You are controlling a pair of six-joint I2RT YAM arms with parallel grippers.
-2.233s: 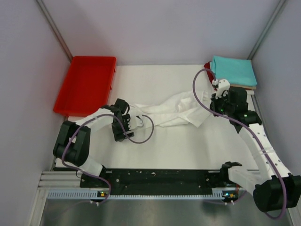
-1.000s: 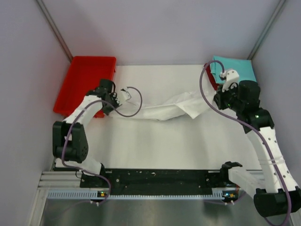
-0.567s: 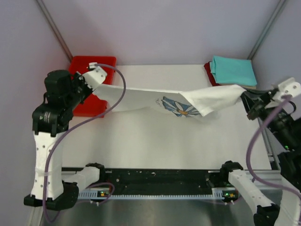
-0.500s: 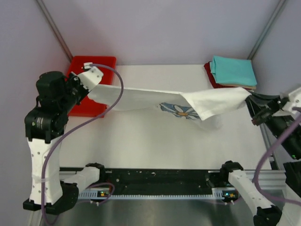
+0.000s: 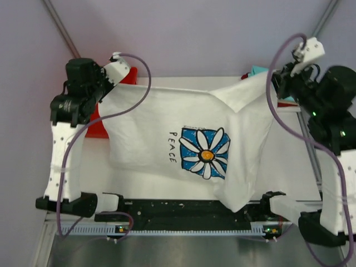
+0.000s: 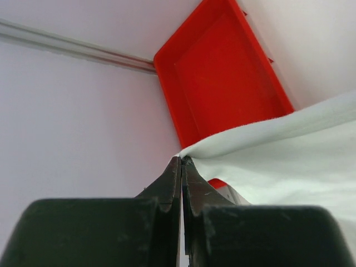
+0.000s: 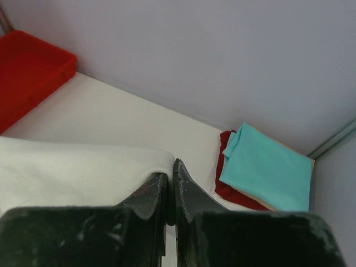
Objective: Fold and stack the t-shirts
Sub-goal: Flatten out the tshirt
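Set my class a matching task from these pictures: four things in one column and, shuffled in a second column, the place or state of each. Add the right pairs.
Column one:
1. white t-shirt
2. teal shirt
3. red tray
4. dark red shirt

Column two:
A. at the far left of the table
B. lying on top of the other folded shirts
C. peeking out from under another shirt
D. hanging spread between the left gripper and the right gripper

Pairs: 1-D, 2-B, 3-A, 4-C.
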